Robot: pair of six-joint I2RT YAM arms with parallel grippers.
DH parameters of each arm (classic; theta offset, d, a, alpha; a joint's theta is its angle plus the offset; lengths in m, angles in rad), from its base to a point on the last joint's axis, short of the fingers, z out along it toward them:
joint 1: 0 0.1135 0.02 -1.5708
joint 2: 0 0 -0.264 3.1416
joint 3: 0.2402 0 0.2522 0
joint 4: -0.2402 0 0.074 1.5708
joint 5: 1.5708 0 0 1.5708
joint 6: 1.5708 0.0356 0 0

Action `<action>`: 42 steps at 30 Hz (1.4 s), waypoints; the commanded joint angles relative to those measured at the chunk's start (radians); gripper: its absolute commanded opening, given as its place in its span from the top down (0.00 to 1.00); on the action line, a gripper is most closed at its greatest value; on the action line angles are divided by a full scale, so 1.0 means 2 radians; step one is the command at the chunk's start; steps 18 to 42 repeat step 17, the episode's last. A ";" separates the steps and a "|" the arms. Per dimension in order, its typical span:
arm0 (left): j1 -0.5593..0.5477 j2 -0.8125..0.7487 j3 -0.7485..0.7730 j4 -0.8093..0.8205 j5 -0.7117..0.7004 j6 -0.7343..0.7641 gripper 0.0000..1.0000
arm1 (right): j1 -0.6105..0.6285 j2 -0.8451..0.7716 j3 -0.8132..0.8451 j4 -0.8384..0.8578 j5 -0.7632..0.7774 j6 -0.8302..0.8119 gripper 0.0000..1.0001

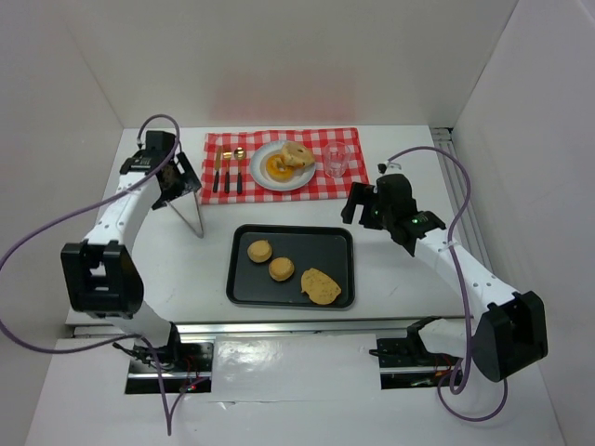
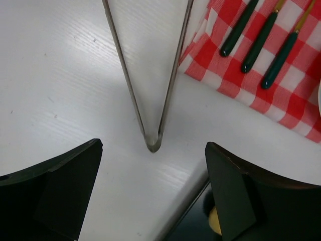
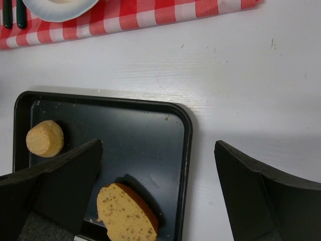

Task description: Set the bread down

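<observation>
A black tray (image 1: 244, 279) in the middle of the table holds two small round buns (image 1: 259, 250) (image 1: 281, 268) and a flat speckled bread slice (image 1: 321, 286). On the white plate (image 1: 263, 177) on the red checked cloth (image 1: 349, 139) lie pale bread pieces (image 1: 297, 153) beside an orange one. My left gripper (image 1: 177, 181) hovers open left of the cloth, nothing between its fingers. Metal tongs (image 2: 150, 100) lie on the table just ahead of it. Open and empty, my right gripper (image 3: 158, 145) hangs over the tray's right rim (image 3: 188, 150), near the slice (image 3: 125, 213).
A clear glass (image 1: 336, 159) stands on the cloth right of the plate. Green-handled cutlery (image 2: 258, 42) lies on the cloth's left part. White walls close the table on three sides. The tray's corner (image 2: 200, 216) shows beside my left gripper's right finger.
</observation>
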 commanded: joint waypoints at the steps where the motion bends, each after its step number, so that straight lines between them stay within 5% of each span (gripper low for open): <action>1: -0.018 -0.081 -0.040 -0.066 -0.017 0.017 0.03 | -0.003 -0.007 0.022 0.011 0.020 -0.010 0.00; 12: -0.023 -0.284 -0.211 0.024 0.152 0.069 0.05 | -0.003 -0.011 0.012 0.006 0.029 -0.005 0.00; 42: -0.023 -0.296 -0.225 0.036 0.175 0.080 0.06 | -0.003 -0.016 0.006 0.001 0.029 -0.005 0.00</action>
